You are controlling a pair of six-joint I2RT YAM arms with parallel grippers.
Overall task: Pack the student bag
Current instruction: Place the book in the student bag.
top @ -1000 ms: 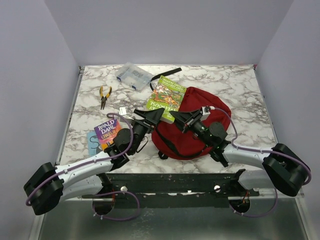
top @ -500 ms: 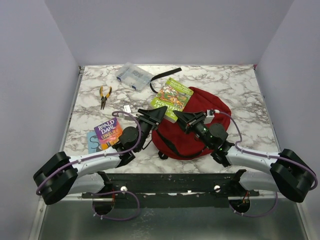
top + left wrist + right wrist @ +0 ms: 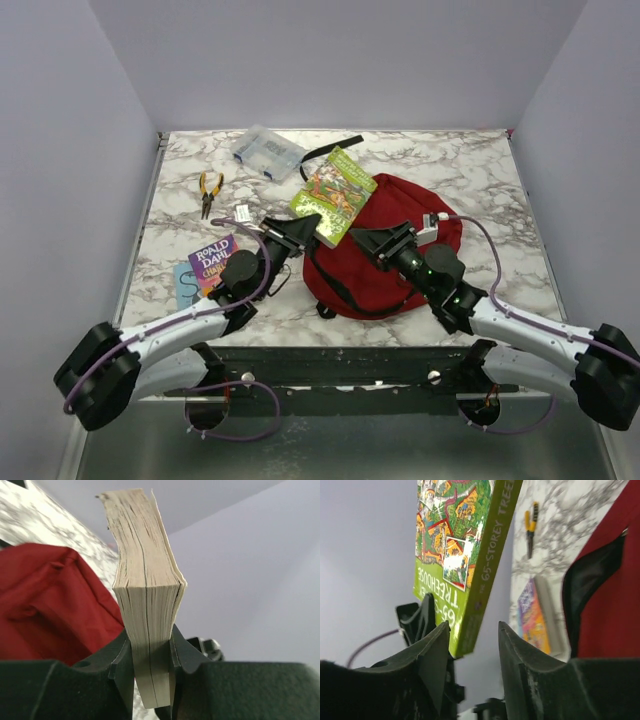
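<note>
The student bag (image 3: 395,262), dark red with black straps, lies on the marble table between my two arms. A green paperback (image 3: 335,195) is held up over the bag's left edge. My left gripper (image 3: 303,228) is shut on the book's lower edge; in the left wrist view both jaws press the page block (image 3: 147,605), with the left gripper (image 3: 151,655) beside the red bag (image 3: 45,605). My right gripper (image 3: 374,240) is open just right of the book. In the right wrist view the green cover (image 3: 462,545) stands by one jaw of the right gripper (image 3: 472,630), with a gap to the other.
A Roald Dahl book (image 3: 212,260) lies left of the bag, also in the right wrist view (image 3: 537,615). Yellow-handled pliers (image 3: 209,190) lie at the left. A clear plastic box (image 3: 267,152) and a black strap (image 3: 330,150) sit at the back.
My left gripper has closed on the green book's lower edge. My right gripper has let go of it, opened and drawn back to the right. The book has tilted slightly.
</note>
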